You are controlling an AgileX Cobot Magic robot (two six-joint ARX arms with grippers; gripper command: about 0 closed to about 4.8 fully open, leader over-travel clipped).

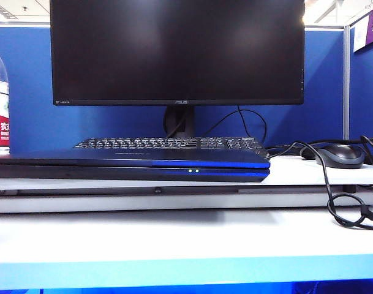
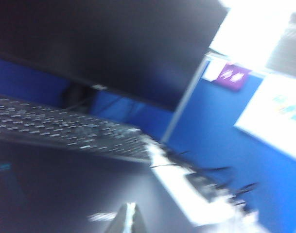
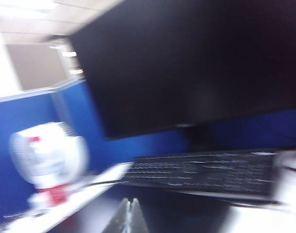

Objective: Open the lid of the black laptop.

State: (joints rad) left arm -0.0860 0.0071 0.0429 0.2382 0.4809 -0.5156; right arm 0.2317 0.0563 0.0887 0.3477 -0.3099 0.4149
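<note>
The left claw (image 2: 127,218) hangs over the black laptop (image 1: 131,165), its tips seemingly pressed together, though blur obscures them; the lid (image 1: 128,158) lies flat and shut on the worktop (image 1: 174,239); the right claw (image 3: 128,216) likewise looks narrow above it.

We see the exterior view sharp and evenly lit from overhead, the white worktop (image 1: 186,236) bright, a soft shadow under the black laptop (image 1: 130,165) and a blue sheen along its closed lid (image 1: 130,158). Both wrist views are heavily motion-blurred: the keyboard (image 2: 65,130) smears into streaks, ceiling lights blow out to white, and each claw, left (image 2: 126,219) and right (image 3: 129,217), shows only as a dim wedge.
</note>
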